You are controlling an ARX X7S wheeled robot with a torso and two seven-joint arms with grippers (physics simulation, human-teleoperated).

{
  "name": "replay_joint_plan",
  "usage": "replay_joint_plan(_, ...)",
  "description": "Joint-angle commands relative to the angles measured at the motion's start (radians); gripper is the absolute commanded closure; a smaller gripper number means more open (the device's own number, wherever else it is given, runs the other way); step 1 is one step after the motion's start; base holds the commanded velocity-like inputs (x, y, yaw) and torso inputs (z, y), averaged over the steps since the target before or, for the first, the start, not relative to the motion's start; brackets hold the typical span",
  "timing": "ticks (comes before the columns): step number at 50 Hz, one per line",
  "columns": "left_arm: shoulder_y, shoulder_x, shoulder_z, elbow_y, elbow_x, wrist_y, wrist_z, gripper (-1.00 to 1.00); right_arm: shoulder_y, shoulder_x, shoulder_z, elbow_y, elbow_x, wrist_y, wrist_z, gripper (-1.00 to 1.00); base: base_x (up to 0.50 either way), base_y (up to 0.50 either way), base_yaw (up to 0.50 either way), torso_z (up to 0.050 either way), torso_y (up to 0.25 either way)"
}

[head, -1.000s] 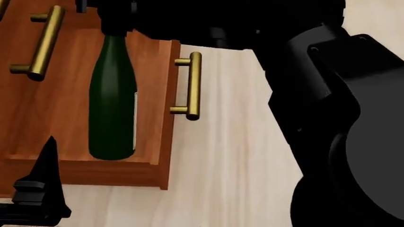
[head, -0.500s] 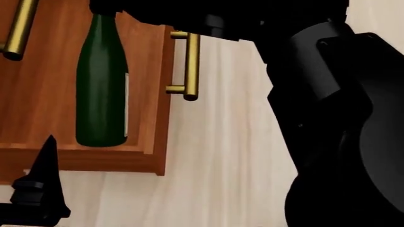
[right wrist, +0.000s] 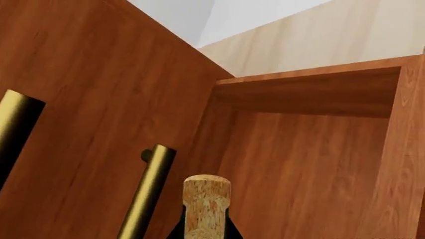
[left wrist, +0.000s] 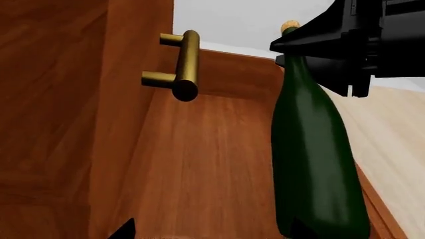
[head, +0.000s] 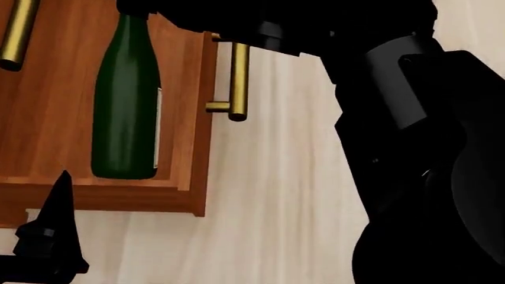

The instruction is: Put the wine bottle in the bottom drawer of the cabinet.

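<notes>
My right arm reaches across the top of the head view, and its tool (left wrist: 332,55) is clamped on the neck of the wine bottle (head: 126,100) just under the cork (right wrist: 206,199). The bottle is inside the pulled-out bottom drawer (head: 193,136) of the cabinet (left wrist: 59,109), though I cannot tell whether its base touches the drawer floor. My left tool (head: 49,236) sits low beside the drawer, and I cannot tell whether its fingers are apart or together.
</notes>
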Motion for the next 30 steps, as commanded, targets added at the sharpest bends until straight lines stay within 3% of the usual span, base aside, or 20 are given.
replay_joint_plan(1, -0.001, -0.001, 0.004, -0.005, 0.008, -0.010, -0.014, -1.00, -0.058, -0.010, -0.313, -0.030, -0.013, 0.013, 0.022, 1.00, 0.00, 0.00, 0.00, 0.000, 0.000)
replay_joint_plan(18, -0.002, -0.002, 0.020, -0.002, 0.036, -0.017, -0.021, -1.00, -0.058, -0.010, -0.313, -0.030, -0.013, 0.013, 0.022, 1.00, 0.00, 0.00, 0.00, 0.000, -0.002)
replay_joint_plan(19, -0.003, -0.002, 0.021, -0.002, 0.036, -0.018, -0.021, -1.00, -0.058, -0.010, -0.313, -0.030, -0.013, 0.013, 0.022, -1.00, 0.00, 0.00, 0.00, 0.000, 0.000)
replay_joint_plan(30, 0.000, -0.003, 0.021, -0.004, 0.038, -0.014, -0.024, -1.00, -0.058, -0.010, -0.313, -0.030, -0.013, 0.013, 0.022, -1.00, 0.00, 0.00, 0.00, 0.000, -0.003)
